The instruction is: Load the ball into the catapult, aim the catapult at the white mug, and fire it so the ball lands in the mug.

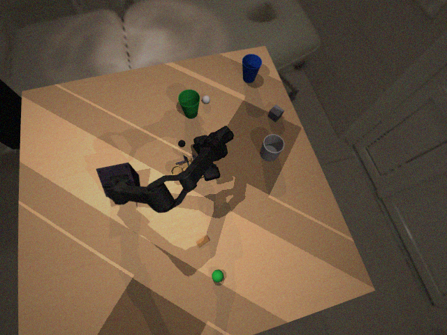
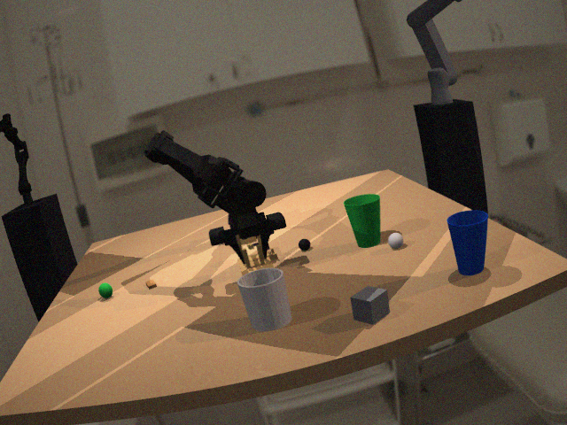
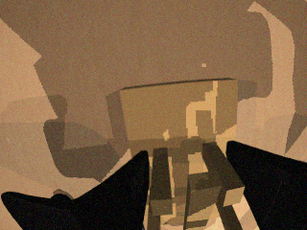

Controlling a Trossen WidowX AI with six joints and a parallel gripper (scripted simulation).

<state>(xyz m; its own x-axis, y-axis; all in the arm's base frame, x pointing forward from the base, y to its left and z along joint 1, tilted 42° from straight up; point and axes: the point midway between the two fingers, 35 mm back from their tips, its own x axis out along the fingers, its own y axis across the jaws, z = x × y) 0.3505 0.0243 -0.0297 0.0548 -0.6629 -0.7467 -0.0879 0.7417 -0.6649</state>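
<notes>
On the tabletop (image 1: 288,252) (image 2: 137,357) there stand upright one green cup (image 1: 189,105) (image 2: 365,221) and one blue cup (image 1: 251,69) (image 2: 468,242), well apart. A gray cube (image 1: 275,113) (image 2: 369,305) is near the edge. One small orange block (image 1: 202,241) (image 2: 151,283) lies separately.

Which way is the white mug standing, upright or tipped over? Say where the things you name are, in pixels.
Upright: in the exterior view, the white mug (image 1: 269,153) (image 2: 267,304) rests on its base, its open rim facing up.
</notes>
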